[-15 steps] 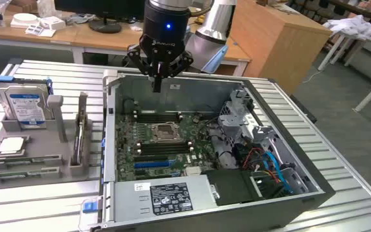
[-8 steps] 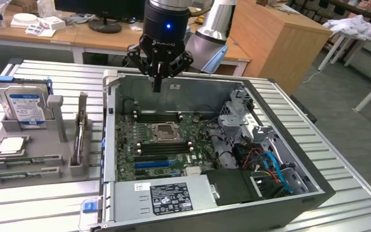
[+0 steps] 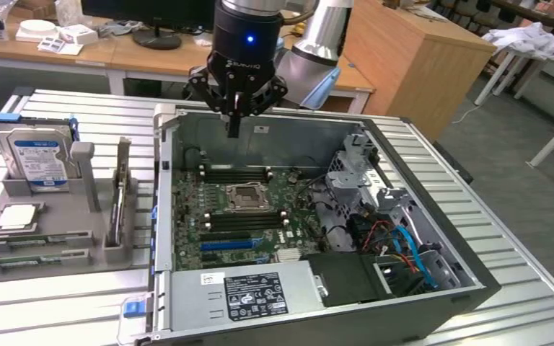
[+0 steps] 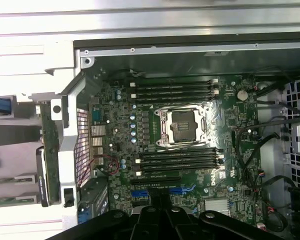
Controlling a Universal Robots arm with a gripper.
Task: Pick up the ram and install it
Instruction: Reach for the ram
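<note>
Grey slatted table (image 3: 75, 115) is carrying one open computer case (image 3: 306, 137) and, on the exterior view's left of it, one grey holder (image 3: 83, 169).

I'm watching one arm hanging over the case wall opposite the power supply (image 3: 248, 292). The gripper (image 3: 231, 130) is pinched fully closed and gripping nothing, with its tips pointing down just inside that wall, above the edge of the motherboard (image 3: 188, 216).

The holder is keeping one hard drive (image 3: 34, 160) upright at its far end, blue label facing the camera. One expansion card is standing on its long edge in the holder, between the hard drive and the case side, well apart from the gripper. One processor chip (image 3: 17, 216) is lying flat below the hard drive. I'm also seeing two green rams (image 3: 27, 243) lying in the low slots.

On the wrist view I'm counting eight memory slots (image 4: 175, 89), four on each side of one socket (image 4: 182, 122), all sitting bare.
</note>
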